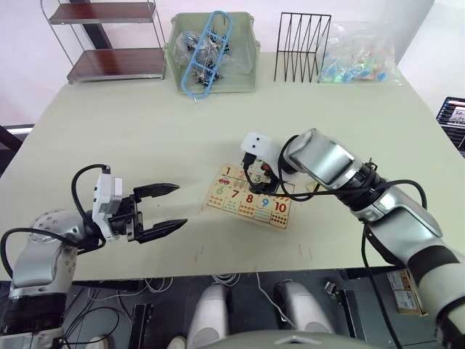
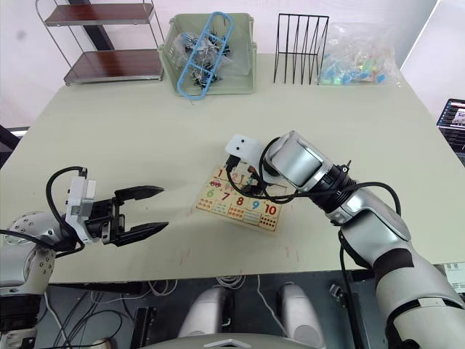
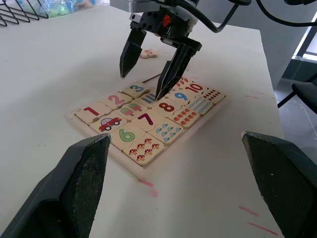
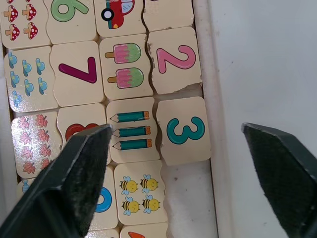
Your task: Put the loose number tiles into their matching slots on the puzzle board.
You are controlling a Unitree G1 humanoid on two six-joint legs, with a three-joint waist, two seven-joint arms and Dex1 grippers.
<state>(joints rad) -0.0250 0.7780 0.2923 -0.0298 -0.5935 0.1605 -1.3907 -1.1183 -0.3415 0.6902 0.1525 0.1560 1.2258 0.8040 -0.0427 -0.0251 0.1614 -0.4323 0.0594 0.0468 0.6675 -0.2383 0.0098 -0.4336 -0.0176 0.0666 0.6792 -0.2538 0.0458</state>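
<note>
The puzzle board lies flat on the pale bench, near the front edge and a bit right of the middle. It has tiles with coloured numbers and tiles with small pictures, like a red car, two ice lollies, three pencils and four bees. The number 3 tile sits beside the pencils tile. The slot next to the 3, beside the bees, shows bare wood. One loose tile lies on the bench just to the right of the board.

The right pincer hangs over the board's middle, pointing down. Its two black fingers are spread apart and hold nothing. One fingertip is close above the tiles near the 8.

The left pincer is to the left of the board, well apart from it, low over the bench. Its fingers are spread wide too, with nothing between them.

Behind the board, at the far edge of the bench, stand a green bin with a blue clip thing on it, a black wire rack, a clear bag of coloured bits and a small shelf.
</note>
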